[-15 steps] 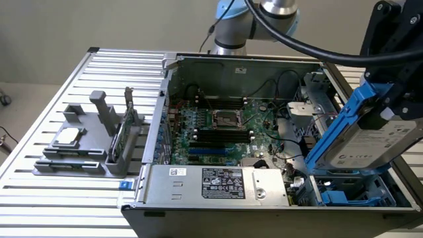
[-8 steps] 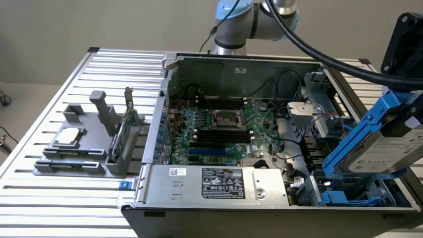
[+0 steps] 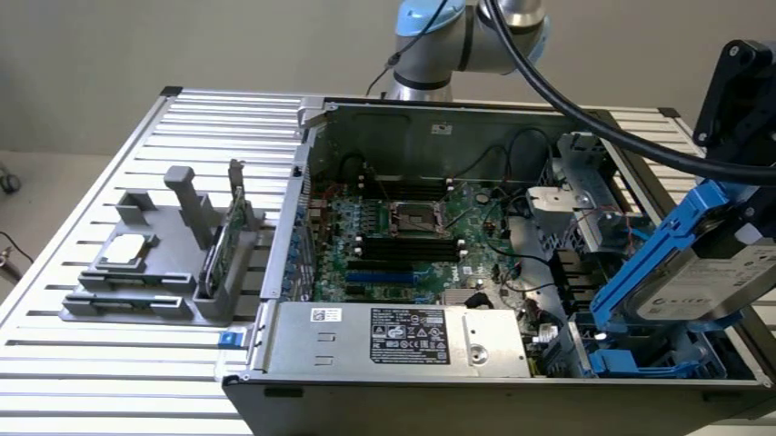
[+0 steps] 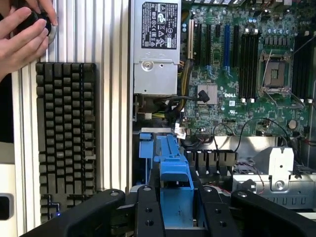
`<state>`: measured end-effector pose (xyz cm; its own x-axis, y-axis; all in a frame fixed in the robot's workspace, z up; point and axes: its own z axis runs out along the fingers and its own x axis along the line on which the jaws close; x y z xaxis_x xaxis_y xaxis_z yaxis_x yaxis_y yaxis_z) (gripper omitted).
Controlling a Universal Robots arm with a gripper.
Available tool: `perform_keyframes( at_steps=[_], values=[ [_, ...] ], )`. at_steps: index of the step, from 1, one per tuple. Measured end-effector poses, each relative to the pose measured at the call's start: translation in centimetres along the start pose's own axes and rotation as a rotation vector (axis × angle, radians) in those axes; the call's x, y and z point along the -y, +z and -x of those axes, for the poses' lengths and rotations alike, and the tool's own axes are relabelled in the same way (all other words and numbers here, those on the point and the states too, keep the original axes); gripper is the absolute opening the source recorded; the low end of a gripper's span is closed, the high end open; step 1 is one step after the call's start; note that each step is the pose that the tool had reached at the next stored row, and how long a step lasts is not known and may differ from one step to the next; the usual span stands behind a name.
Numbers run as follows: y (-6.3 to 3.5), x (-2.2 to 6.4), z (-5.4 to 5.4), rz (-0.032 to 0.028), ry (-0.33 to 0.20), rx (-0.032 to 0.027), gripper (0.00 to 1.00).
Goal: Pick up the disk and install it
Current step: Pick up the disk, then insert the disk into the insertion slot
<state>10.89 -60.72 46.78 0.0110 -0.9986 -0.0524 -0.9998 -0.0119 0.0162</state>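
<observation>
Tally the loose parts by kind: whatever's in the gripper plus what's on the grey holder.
silver-grey metal disk in blue plastic carrier frame: 1, in the black gripper over the open computer case
small square silver chip: 1, flat on the grey holder
thin dark green circuit card: 1, upright in the holder
thin dark memory stick: 2, in the holder's front slots
total: 5

Found the disk (image 3: 715,277) held aloft and steeply tilted at the exterior view's right, above the near corner of the open computer case (image 3: 412,136). Silver-grey metal, white label outward, blue plastic carrier along its edges.
</observation>
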Motion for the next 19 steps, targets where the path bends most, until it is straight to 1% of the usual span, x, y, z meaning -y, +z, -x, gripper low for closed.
perform_keyframes(
  at_steps=[4,19],
  values=[
    [0.25,0.08,0.11,0.0,0.0,0.0001,0.33],
    [0.29,0.08,0.12,0.0,0.001,-0.0001,0.33]
  ],
)
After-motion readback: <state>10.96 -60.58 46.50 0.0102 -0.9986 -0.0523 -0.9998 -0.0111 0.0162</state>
